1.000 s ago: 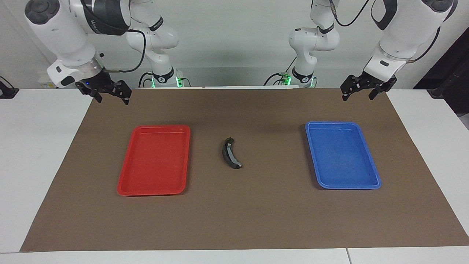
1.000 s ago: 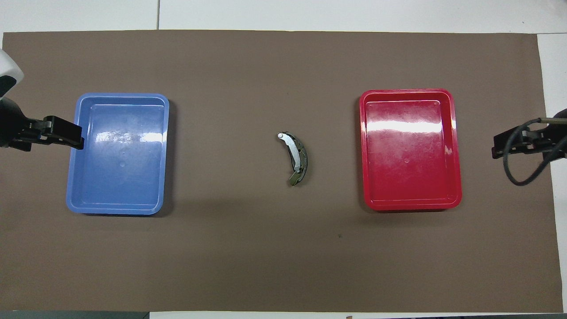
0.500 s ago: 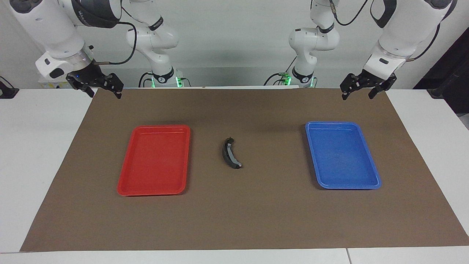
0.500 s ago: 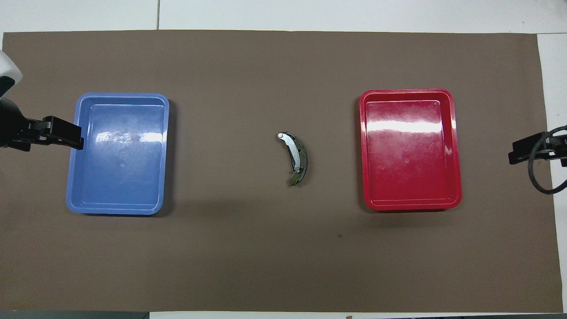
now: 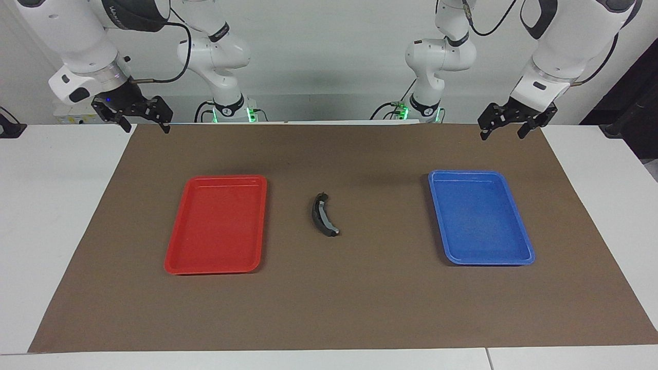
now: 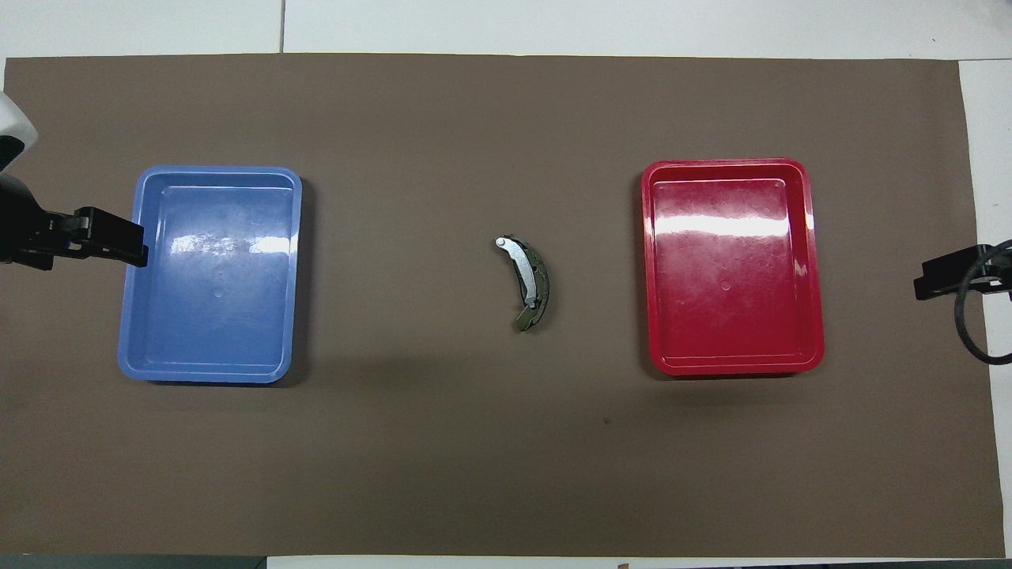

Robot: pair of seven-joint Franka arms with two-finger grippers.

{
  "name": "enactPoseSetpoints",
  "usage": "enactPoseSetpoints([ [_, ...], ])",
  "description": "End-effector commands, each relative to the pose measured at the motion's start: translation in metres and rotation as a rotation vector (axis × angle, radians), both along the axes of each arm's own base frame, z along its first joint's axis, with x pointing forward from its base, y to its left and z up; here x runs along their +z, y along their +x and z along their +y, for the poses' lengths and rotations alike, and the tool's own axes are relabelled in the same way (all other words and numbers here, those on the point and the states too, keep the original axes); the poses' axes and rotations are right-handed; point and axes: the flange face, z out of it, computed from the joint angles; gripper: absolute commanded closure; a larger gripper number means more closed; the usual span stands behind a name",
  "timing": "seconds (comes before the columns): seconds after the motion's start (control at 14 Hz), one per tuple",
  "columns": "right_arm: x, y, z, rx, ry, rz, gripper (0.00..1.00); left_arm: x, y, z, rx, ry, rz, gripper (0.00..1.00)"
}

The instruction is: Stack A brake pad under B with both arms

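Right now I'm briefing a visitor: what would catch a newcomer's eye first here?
A shiny red plastic tray and a matching blue plastic tray lie on the brown mat. Midway between them rests the curved black brake pad stack. Both grippers, left and right, hang open, empty.

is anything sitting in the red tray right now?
No, the red tray holds nothing; the crescent brake pad lies on the mat between the trays.
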Motion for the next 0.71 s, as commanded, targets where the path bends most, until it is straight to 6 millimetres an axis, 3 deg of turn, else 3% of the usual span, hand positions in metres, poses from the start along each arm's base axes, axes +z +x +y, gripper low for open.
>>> enactPoseSetpoints([
  [0.0, 0.0003, -0.0058, -0.0026, 0.017, 0.011, -0.014, 0.00, -0.0022, -0.0016, -0.0017, -0.008, -0.013, -0.003, 0.00],
  [0.64, 0.0014, -0.0016, -0.0027, 0.018, 0.009, -0.045, 0.00, -0.0024, -0.0024, 0.0001, -0.011, -0.013, 0.002, 0.00],
])
